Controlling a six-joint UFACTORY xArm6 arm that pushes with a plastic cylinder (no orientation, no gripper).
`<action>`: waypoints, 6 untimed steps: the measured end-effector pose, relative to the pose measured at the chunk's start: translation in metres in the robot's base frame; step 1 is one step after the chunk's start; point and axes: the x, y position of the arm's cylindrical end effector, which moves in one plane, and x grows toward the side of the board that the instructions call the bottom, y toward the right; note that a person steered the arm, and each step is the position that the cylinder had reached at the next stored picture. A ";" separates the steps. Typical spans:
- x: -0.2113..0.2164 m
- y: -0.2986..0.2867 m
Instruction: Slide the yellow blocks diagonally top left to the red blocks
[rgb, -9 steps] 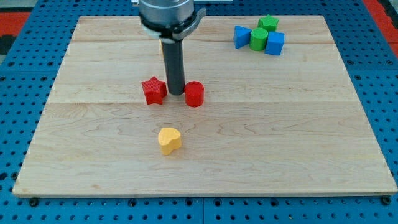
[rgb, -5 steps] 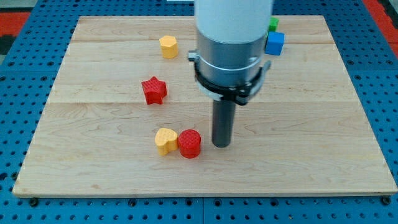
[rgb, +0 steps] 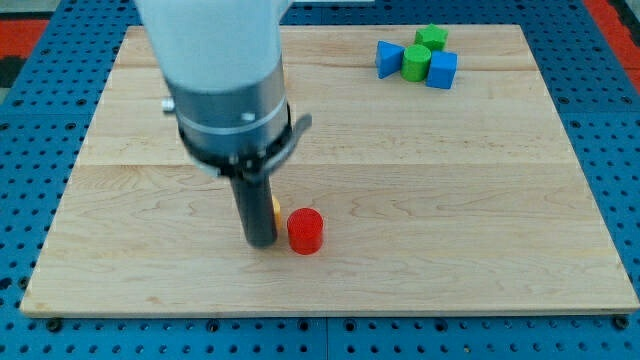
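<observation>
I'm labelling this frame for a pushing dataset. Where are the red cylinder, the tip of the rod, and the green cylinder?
red cylinder (rgb: 305, 230), camera view, on its front side.
my tip (rgb: 261, 242), camera view, the rod's very end, left of the red cylinder.
green cylinder (rgb: 416, 62), camera view, on its side wall.

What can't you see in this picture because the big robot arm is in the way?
- Yellow block: only a sliver shows beside the rod in the camera view; its shape can't be made out.
- Any other yellow or red blocks: if there, the arm's wide body hides them at the view's upper left.
- My tip: it sits just left of the red cylinder; whether they touch is unclear.
- The arm's top is cut off by the view's top edge.
</observation>
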 end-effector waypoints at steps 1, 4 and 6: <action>-0.065 0.003; -0.179 -0.023; -0.079 -0.010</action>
